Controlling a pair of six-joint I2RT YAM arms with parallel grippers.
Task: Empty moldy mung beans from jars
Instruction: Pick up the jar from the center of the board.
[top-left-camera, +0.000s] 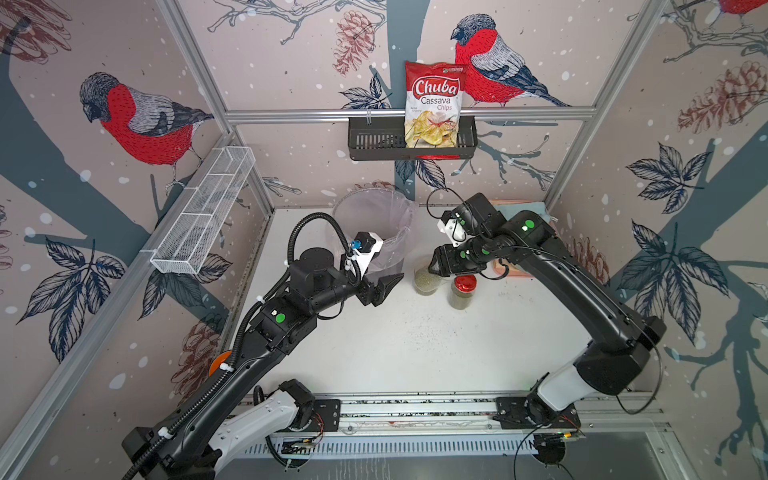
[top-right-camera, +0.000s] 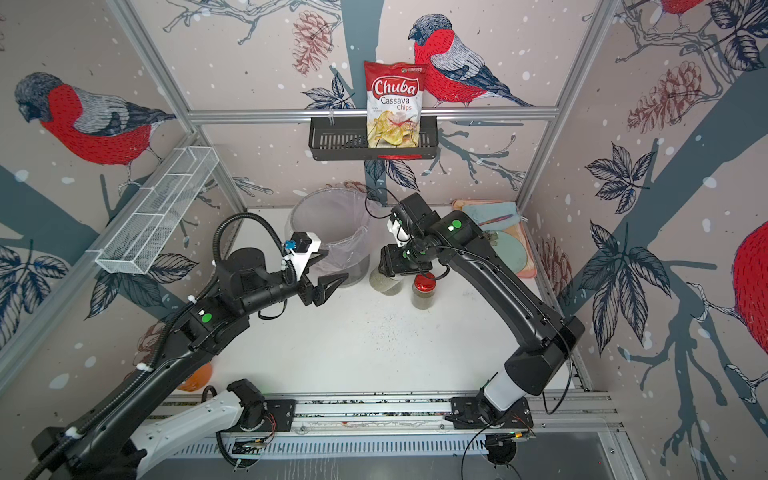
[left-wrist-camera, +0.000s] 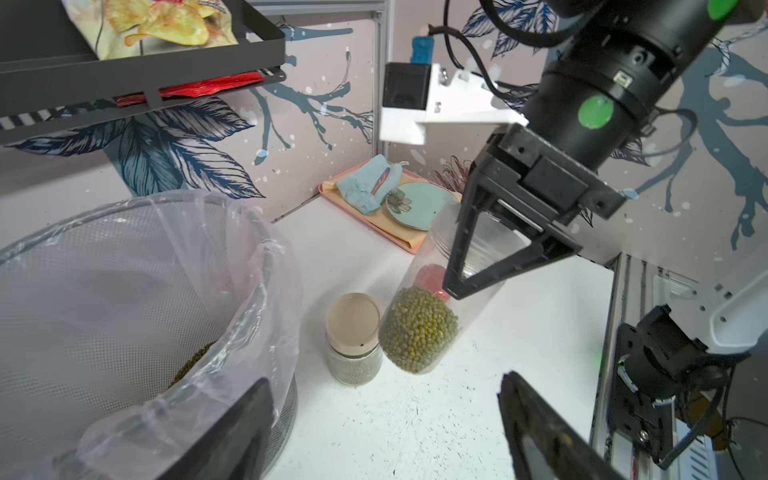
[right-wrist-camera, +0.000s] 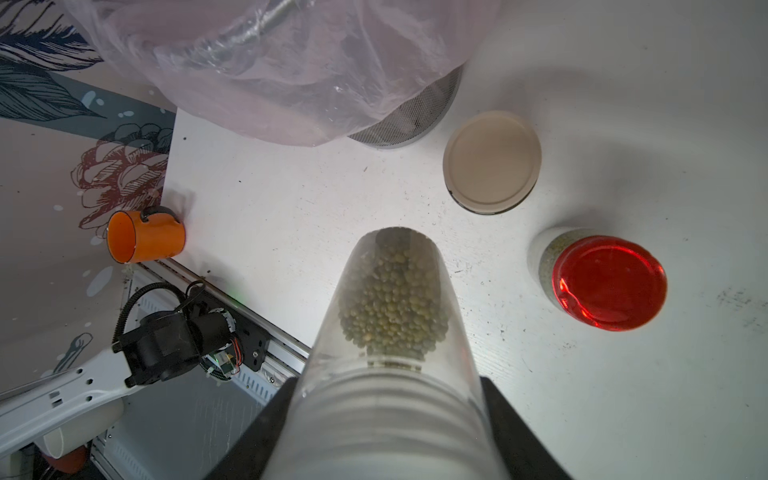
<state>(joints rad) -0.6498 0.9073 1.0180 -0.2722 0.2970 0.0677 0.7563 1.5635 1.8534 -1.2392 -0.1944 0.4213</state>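
My right gripper (right-wrist-camera: 386, 419) is shut on a lidless clear jar (right-wrist-camera: 395, 332), gripping it near its threaded neck. The jar is tilted above the white table, and its mung beans (left-wrist-camera: 417, 328) fill the bottom end. In both top views this jar (top-left-camera: 424, 282) hangs beside the red-lidded jar (top-left-camera: 463, 291), which stands upright with grains inside. A beige-lidded jar (left-wrist-camera: 353, 332) stands between the held jar and the bin. My left gripper (left-wrist-camera: 386, 382) is open and empty, high over the table near the bin (left-wrist-camera: 124, 208).
The grey mesh bin (top-left-camera: 376, 192) has a clear liner and some beans (left-wrist-camera: 191, 365) at its bottom. A pink tray (top-right-camera: 525, 266) with a plate and cloth sits at the back right. An orange cup (right-wrist-camera: 145, 237) lies by the left wall. A chips bag (top-left-camera: 434, 104) sits in a wall basket.
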